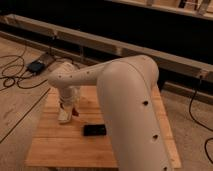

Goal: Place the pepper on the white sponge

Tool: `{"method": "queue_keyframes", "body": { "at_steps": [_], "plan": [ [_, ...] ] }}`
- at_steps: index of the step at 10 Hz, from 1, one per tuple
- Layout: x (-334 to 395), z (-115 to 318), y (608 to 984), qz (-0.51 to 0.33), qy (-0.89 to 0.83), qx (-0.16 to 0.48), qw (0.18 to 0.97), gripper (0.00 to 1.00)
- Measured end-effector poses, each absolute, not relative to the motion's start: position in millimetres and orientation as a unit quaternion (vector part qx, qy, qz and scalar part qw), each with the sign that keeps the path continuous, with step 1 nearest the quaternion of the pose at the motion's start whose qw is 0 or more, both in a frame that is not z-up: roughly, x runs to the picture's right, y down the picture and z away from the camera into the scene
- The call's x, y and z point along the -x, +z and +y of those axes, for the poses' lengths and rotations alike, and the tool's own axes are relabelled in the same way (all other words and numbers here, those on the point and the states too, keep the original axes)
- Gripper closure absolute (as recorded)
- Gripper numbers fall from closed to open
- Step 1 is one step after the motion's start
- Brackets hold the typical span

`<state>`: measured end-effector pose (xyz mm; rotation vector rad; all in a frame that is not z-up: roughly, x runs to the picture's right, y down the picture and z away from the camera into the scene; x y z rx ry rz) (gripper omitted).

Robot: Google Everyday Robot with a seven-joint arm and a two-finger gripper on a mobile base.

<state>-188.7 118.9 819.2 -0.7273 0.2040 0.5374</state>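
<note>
Behind the wooden table (55, 150) the room was dark, and a small black box (37, 65) sat on the floor off at ten o'clock from the table's middle. Toward the table's nine o'clock edge lay the white sponge (63, 117). Directly over it hung the gripper (70, 106), low enough to hide part of the sponge; whether it was open or closed I could not tell. At the sponge's three o'clock edge a red speck showed, which I took for the pepper (76, 113). It was held in the gripper above the table, not yet down on the sponge. At four o'clock from the sponge sat a flat black rectangle (94, 130). The bulky white arm (127, 115) blocked everything further right. My worry was an off-centre drop. Released at that edge, the slender pepper could roll off onto the wood, or cling to the gripper and get dragged away on the lift.
</note>
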Motion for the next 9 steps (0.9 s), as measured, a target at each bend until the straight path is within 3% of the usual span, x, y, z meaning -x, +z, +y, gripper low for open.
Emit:
{"method": "queue_keyframes", "body": {
  "at_steps": [9],
  "plan": [
    [224.8,126.2,849.9,0.073,0.246,0.392,0.884,1.00]
  ]
}}
